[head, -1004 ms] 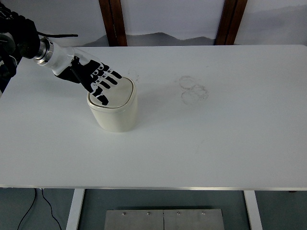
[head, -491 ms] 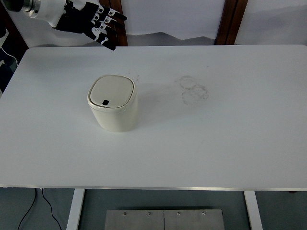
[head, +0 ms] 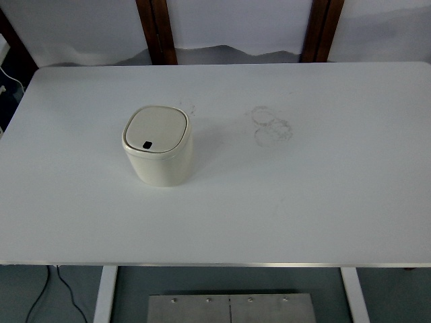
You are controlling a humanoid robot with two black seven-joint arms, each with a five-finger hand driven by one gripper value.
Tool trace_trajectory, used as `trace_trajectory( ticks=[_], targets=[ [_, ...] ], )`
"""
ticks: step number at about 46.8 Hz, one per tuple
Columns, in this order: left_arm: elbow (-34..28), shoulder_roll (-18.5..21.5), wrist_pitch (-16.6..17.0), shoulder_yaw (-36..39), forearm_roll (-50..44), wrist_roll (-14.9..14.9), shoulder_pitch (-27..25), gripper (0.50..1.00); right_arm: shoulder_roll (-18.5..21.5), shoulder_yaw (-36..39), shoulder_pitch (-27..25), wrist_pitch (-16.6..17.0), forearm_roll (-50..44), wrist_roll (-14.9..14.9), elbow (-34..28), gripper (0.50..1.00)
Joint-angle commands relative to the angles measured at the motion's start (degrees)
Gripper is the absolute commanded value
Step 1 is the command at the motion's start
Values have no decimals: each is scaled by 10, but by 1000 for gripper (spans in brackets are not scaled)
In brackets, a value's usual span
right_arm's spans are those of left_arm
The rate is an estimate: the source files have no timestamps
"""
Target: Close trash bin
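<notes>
Trash bin (head: pixel 159 145): one, cream-coloured, standing upright on the desk (head: pixel 323 195), in the left half and about midway between the far and near edges.
Lid (head: pixel 155 129): one, a rounded square, lying flat and shut on top of the bin; its rim meets the bin's body all round as far as the head view shows.
Button (head: pixel 147 144): one small dark square patch on the lid, at the edge nearest the camera, a little left of the lid's middle.
Long axis: the bin's body runs vertically, top face up; the lid's corners sit slightly turned relative to the desk's edges, so the side with the dark patch faces the near-left.
Marks (head: pixel 271 126): a few faint ring-shaped smudges on the desk surface, right of the bin and well apart from it.
Hands: neither robot hand is in view, so whether the fingers are spread or curled cannot be told.
Desk: one, white, with a metal-trimmed near edge.
Posts (head: pixel 157 30): two dark wooden uprights behind the far edge.
Cables (head: pixel 62 286): two, dark, on the floor below, near left.
</notes>
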Motion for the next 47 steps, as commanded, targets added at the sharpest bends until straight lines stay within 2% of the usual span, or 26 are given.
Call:
trace_trajectory(
  ticks=[1,12,21,30,34,47],
  targets=[
    [15,0,1,-50,0,-10,26,1000,0,0,0,0,0,0,0,995],
    [39,-2,0,-172,0,-30,108,1000,0,0,0,0,0,0,0,995],
    [53,-5,1,-228,0,-58,160,1000,0,0,0,0,0,0,0,995],
    [77,-6,2,-284,-1,-130,220,1000,0,0,0,0,0,0,0,995],
    [86,-6,1,-304,-1,-148,242,1000,0,0,0,0,0,0,0,995],
    [119,-7,0,-346,-21,-149,314,1000,0,0,0,0,0,0,0,995]
  ],
)
